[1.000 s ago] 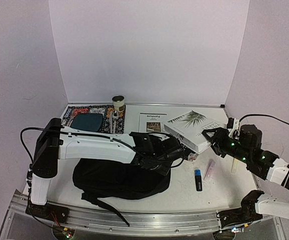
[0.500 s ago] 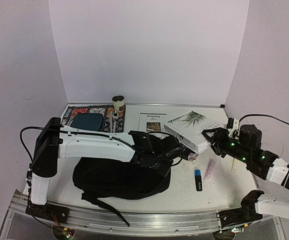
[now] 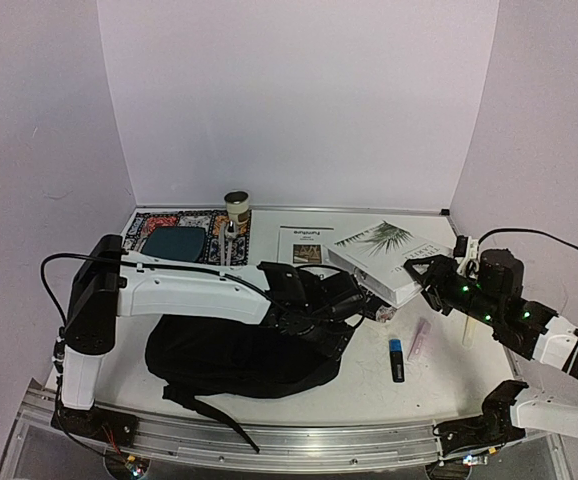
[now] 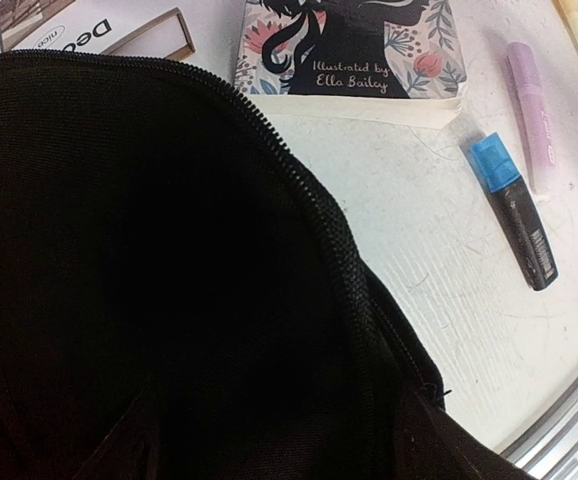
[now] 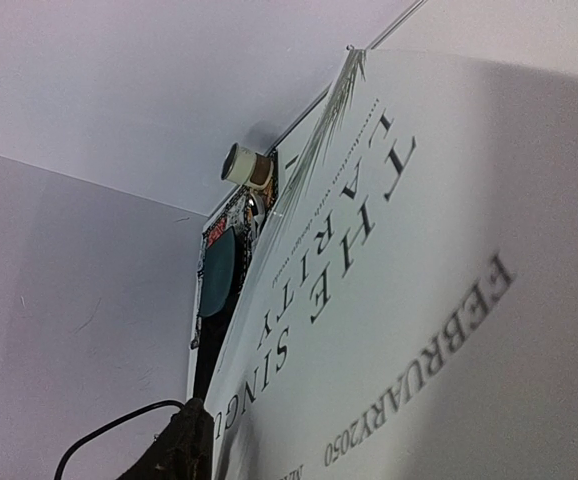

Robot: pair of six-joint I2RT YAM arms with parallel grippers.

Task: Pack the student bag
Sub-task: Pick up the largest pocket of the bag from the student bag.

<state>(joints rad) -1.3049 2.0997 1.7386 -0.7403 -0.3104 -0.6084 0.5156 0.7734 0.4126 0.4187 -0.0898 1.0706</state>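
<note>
So, the student bag (image 3: pixel 229 360) is slumped on the near-left part of the table (image 3: pixel 369 385). It's a floppy black heap with its long axis running left to right and a strap trailing toward the near edge. The left gripper (image 3: pixel 344 312) sits right over the bag's right-hand end, so that arm is by far the nearer one. Its fingers are spread. From above it's black on black, but its own wrist camera shows both fingers apart at the bottom edge, with fabric and a zipper (image 4: pixel 314 215) curving across. I honestly can't say if that zipper is open or closed, or where the mouth of the bag is, which is kind of the whole question.

The right gripper (image 3: pixel 431 278) is off to the right and looks to be pinching the near-right edge of a thick white book (image 3: pixel 384 255). Its wrist camera is filled with the cover at a grazing angle, fingers not in shot. From those fingers the bag lies to the left and a bit toward the near edge, and the book's left corner comes close to the bag's right end. My read: the book goes in next, and it has to travel left along the bag's length into whatever opening the left arm can offer.

Loose bits just right of the bag: an illustrated book (image 4: pixel 349 45), partly cut off, plus a blue-capped marker (image 3: pixel 396 358) and a pink pen (image 3: pixel 419 340).
</note>
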